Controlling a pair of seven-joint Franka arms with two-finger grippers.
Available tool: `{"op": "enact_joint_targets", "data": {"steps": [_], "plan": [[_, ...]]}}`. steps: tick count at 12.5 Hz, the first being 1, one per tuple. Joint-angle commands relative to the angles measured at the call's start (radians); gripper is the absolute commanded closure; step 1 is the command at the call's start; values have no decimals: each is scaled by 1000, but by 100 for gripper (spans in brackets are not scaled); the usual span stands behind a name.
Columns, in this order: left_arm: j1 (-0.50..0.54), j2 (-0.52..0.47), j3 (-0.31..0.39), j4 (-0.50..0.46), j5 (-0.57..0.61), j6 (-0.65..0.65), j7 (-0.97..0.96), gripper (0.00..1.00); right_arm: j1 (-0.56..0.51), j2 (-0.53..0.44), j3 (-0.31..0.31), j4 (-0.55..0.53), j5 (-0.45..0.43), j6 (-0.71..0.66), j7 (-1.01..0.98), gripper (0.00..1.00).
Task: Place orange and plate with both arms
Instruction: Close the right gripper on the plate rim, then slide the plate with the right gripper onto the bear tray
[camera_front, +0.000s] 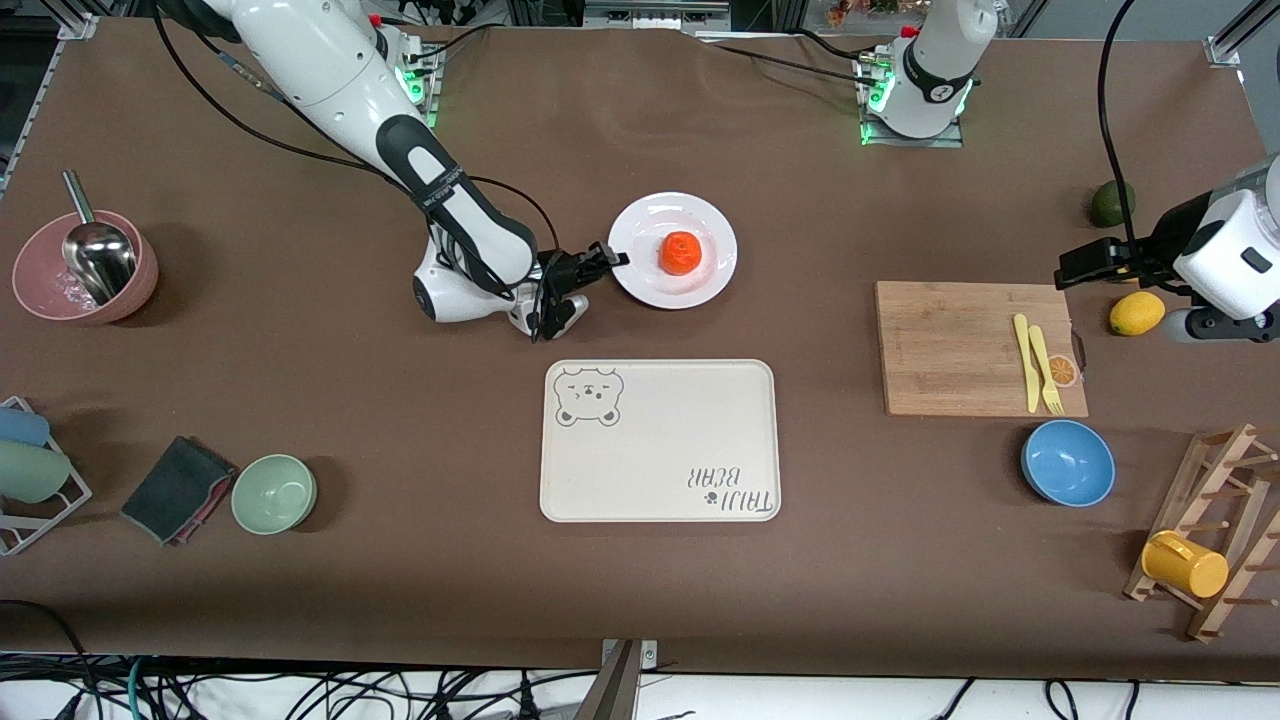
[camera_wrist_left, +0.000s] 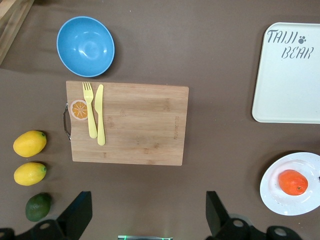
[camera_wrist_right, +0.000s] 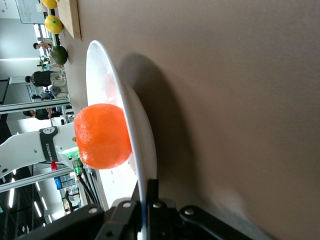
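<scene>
The white plate (camera_front: 702, 228) lies on the brown table, farther from the front camera than the cream tray. The orange (camera_front: 681, 252) sits in its middle. My right gripper (camera_front: 610, 259) is shut on the plate's rim at the edge toward the right arm's end; one finger lies over the rim and one under it. In the right wrist view the rim (camera_wrist_right: 142, 135) runs between the fingers of my right gripper (camera_wrist_right: 146, 207), with the orange (camera_wrist_right: 102, 136) just past them. My left gripper (camera_front: 1088, 264) hangs open and empty, high over the table beside the cutting board; it also shows in the left wrist view (camera_wrist_left: 147, 220).
A cream bear tray (camera_front: 660, 440) lies nearer the front camera than the plate. Toward the left arm's end are a cutting board (camera_front: 960, 345) with yellow cutlery, a blue bowl (camera_front: 1068, 462), a lemon (camera_front: 1137, 313) and a dark green fruit (camera_front: 1112, 203). A green bowl (camera_front: 274, 493) sits toward the right arm's end.
</scene>
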Motion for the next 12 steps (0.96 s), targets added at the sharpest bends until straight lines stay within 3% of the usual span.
{"op": "enact_joint_targets", "data": {"steps": [1,4,9,12], "plan": [[-9,-6,12,7,-15,-5,26,0,-26,1,5,22,12,-56,-23,100],[-5,-6,13,7,-17,-5,26,0,-89,-8,2,66,-20,-143,-6,100],[1,-6,15,6,-21,-5,28,0,-166,12,-27,250,-195,-270,165,100],[14,-4,16,4,-23,-5,29,0,-180,62,-41,362,-205,-271,200,100]]}}
